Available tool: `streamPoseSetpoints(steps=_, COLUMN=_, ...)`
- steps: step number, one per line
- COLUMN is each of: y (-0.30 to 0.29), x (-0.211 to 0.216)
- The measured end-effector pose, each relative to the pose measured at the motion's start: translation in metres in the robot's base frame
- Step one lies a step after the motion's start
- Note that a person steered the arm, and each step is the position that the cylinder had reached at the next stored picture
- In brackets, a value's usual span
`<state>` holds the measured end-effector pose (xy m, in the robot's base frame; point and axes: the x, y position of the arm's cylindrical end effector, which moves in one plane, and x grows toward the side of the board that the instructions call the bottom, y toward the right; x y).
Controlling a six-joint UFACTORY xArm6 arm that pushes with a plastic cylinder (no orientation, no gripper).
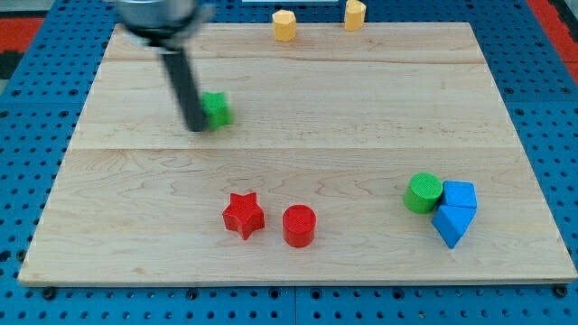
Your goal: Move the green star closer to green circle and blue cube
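Observation:
The green star (217,108) lies in the upper left part of the wooden board (298,153). My tip (195,125) is right against the star's left side, partly covering it. The green circle (423,192) sits at the lower right, touching the blue cube (460,195) on its right. Both are far to the right of and below the star.
A blue triangular block (451,225) lies just below the blue cube. A red star (243,215) and a red cylinder (299,226) sit at the lower middle. Two yellow blocks (284,24) (355,13) stand at the board's top edge.

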<state>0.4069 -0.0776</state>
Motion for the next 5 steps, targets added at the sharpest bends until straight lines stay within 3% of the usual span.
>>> streamPoseSetpoints(steps=1, y=-0.057, x=-0.013)
streamPoseSetpoints(steps=2, y=-0.066, x=-0.032)
streamPoseSetpoints(steps=3, y=0.032, x=-0.049)
streamPoseSetpoints(steps=4, y=0.132, x=-0.006)
streamPoseSetpoints(steps=5, y=0.192, x=0.01)
